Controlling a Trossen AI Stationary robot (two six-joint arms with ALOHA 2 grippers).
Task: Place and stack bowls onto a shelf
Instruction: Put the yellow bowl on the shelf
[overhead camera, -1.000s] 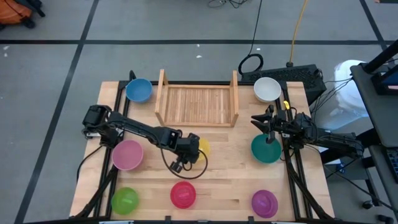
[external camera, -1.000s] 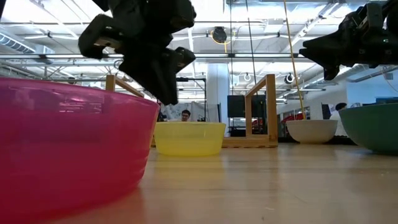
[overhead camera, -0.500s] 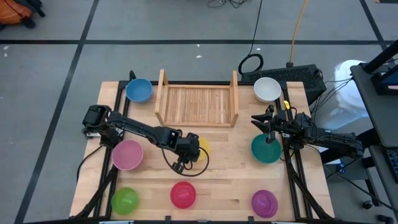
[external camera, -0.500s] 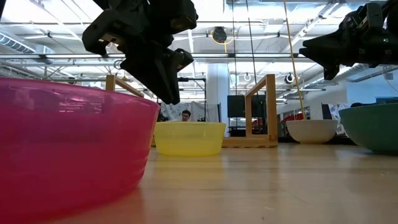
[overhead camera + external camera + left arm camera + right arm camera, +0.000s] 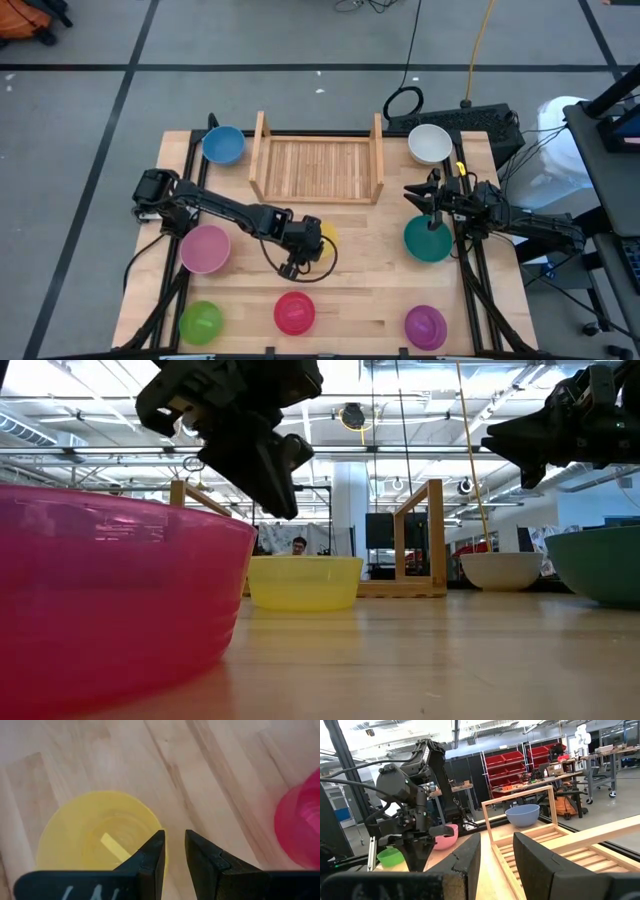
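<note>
No legible text, label, brand or number anywhere. White marks on left wrist housing [image 5: 75, 892]: cut off, unreadable.

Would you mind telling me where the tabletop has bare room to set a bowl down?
Bare wood lies between the red-magenta bowl and purple bowl, and in front of the empty light-wood slatted shelf. Crowded around the yellow bowl, under the left hand.

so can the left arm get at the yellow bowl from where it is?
Probably yes. The left gripper hangs open just above the yellow bowl, fingers astride its rim, with nothing between them; the red-magenta bowl sits clear to one side.
</note>
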